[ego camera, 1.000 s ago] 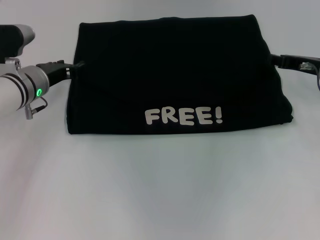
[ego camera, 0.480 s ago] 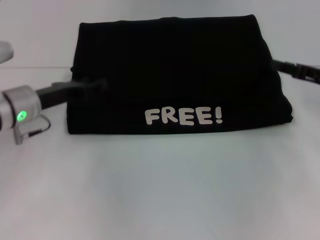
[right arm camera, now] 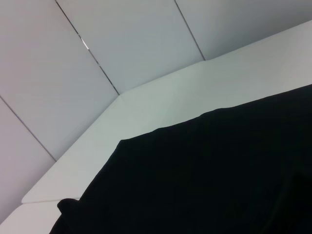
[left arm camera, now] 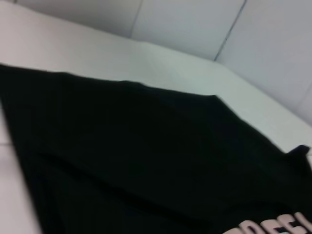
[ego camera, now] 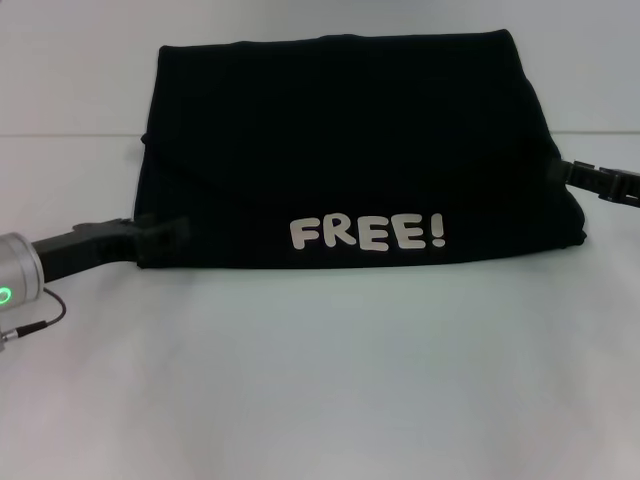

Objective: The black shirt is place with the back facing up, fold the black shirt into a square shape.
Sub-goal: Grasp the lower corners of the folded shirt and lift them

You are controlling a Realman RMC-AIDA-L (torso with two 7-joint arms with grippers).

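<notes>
Just one black shirt (ego camera: 350, 150); left hand (ego camera: 165, 235) and right hand (ego camera: 560, 172): grip unclear.

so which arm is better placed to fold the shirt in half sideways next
Probably the left. The left gripper is at the black shirt's near left corner, a good spot to lift from. The right gripper only hovers over the middle of the right edge.

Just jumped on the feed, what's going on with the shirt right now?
The black shirt lies on the white table, already folded into a wide rectangle with the "FREE!" print near its front edge. The left gripper is at the shirt's front left corner, low on the table. The right gripper is at the shirt's right edge, about halfway back. Neither has lifted any fabric yet.
</notes>
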